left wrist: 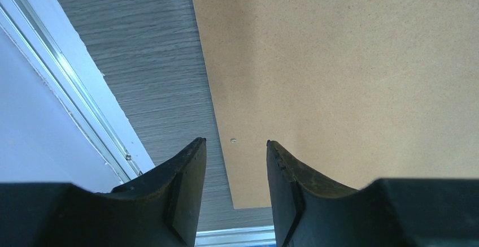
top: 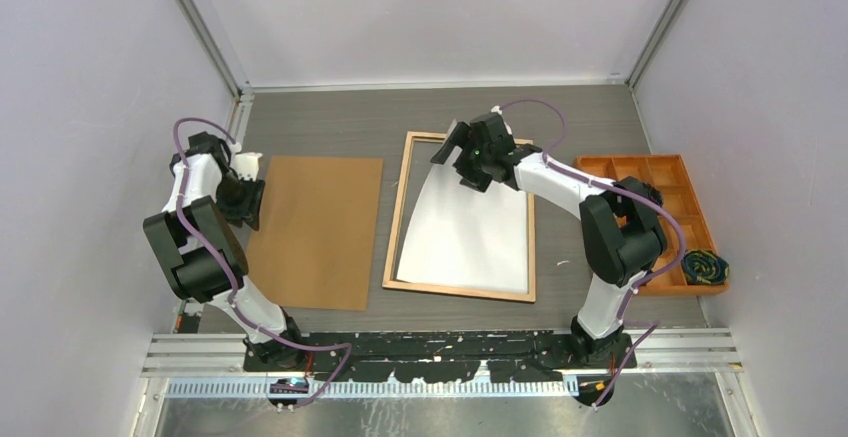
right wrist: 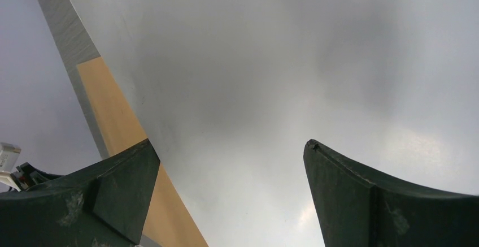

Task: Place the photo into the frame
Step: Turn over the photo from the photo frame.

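Note:
The frame [top: 401,207] lies light-wood side up at the table's middle. The photo [top: 470,237] lies on it white back up, its near edge along the frame's near rail and its far left corner set inward from the frame's corner. My right gripper [top: 456,152] is open over the photo's far edge; in the right wrist view [right wrist: 229,142] the jaws stand wide apart above the white sheet [right wrist: 294,60], with the brown backing board at the left. My left gripper [top: 247,200] is open and empty over the brown backing board's left edge [left wrist: 236,141].
The brown backing board [top: 315,227] lies flat left of the frame; it also shows in the left wrist view [left wrist: 350,66]. An orange compartment tray [top: 693,171] stands at the right with a dark cord bundle [top: 706,266] in its near corner. Walls close in on three sides.

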You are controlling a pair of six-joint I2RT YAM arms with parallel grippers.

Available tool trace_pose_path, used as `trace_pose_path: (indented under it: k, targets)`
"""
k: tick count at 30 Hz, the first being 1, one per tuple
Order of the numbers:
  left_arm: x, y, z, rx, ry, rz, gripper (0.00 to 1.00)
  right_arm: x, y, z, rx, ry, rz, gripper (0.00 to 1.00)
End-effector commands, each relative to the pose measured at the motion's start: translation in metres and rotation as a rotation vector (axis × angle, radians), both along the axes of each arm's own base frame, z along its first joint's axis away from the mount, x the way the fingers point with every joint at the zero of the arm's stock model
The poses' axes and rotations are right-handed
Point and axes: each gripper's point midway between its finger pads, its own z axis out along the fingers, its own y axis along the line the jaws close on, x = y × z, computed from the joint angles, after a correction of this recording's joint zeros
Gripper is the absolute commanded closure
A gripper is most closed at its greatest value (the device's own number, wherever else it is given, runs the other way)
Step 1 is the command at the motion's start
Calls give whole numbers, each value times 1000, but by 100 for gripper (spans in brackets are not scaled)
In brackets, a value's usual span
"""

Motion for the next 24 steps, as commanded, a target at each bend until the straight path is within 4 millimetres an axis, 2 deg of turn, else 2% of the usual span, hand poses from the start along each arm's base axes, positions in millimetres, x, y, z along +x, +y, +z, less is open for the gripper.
trace_pose_path:
  k: [1,7,11,15,24]
  targets:
    - [0,-2,9,9,-31,-15,54,5,1,33,44,-65,-5,0]
    - [-1,0,8,14,-22,-20,54,5,11,36,121,-77,24,0]
    - [-2,0,9,20,-26,-22,54,15,16,51,257,-140,18,0]
    - [-1,2,9,30,-25,-22,54,18,19,61,288,-172,30,0]
    - [0,4,7,37,-21,-18,54,10,12,49,219,-137,26,0]
